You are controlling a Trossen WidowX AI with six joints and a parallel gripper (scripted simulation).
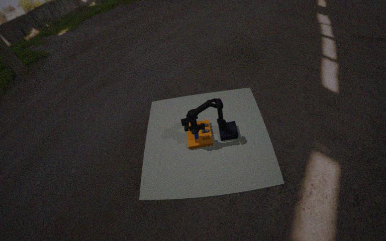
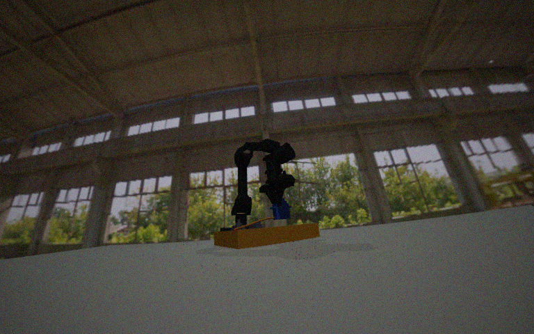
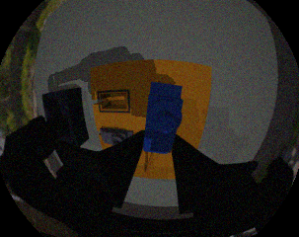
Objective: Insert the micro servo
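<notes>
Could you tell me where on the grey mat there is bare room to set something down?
The grey mat is bare in front of the orange deck toward its near edge, and along its left side. It is crowded where deck and arm base sit together, with the claw holding the blue servo above the deck.

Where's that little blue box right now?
The blue servo is clamped in the gripper, hanging above the orange deck; in the exterior view it sits just over the deck's top.

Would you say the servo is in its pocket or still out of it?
Out: the gripper holds the blue servo above the orange deck.
</notes>
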